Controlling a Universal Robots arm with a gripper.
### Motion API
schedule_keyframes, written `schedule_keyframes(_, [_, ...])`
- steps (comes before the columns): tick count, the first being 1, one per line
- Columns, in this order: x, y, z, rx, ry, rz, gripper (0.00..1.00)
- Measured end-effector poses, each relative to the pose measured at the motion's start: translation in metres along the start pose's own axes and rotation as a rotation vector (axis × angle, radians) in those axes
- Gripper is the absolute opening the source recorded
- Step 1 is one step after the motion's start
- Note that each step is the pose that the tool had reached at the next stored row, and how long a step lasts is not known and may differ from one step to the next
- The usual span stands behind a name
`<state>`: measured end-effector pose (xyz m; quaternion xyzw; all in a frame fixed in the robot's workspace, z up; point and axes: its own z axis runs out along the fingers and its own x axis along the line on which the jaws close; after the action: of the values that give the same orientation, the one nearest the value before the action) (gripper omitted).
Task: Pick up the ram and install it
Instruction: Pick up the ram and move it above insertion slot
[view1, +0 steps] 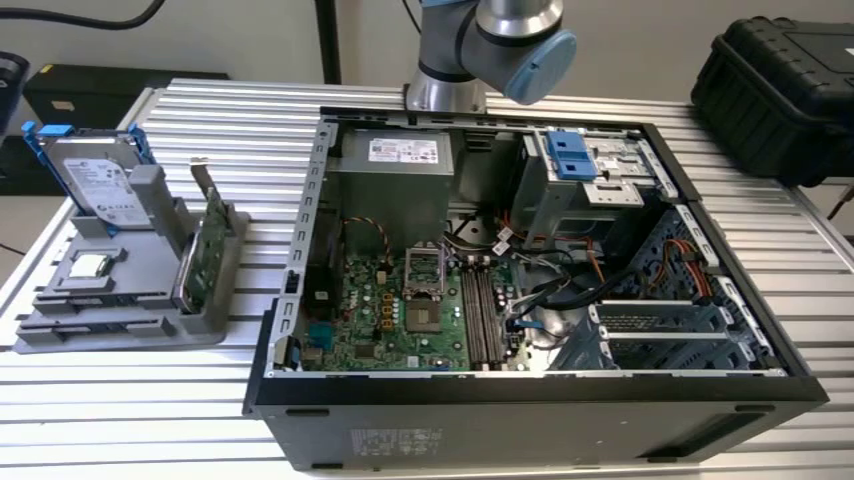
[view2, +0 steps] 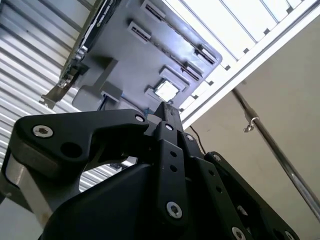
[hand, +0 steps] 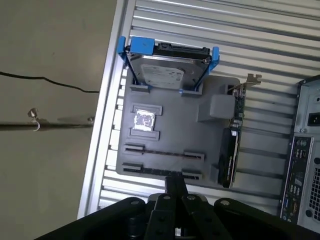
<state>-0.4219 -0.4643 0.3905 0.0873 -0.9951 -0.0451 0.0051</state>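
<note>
Ram: thin dark stick, apparently on edge in a slot of the grey moulded tray, at the exterior view's left of the open steel case | not yet picked; motherboard slots look bare, install undone | gripper: matte black fingers pressed together, holding nothing, well above tray | ribbed aluminium table

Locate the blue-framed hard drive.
On the exterior view's left, the hard drive stands at the far end of the gray tray, next to the green card, outside the open computer case.
</note>
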Motion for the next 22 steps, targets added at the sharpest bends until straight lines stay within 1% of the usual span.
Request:
schedule_keyframes(9, [0.0, -0.0001, 0.001, 0.0004, 0.0097, -0.107, 0.0])
schedule_keyframes(22, [0.0, -0.0003, 0.0028, 0.0007, 0.0211, -0.233, 0.0])
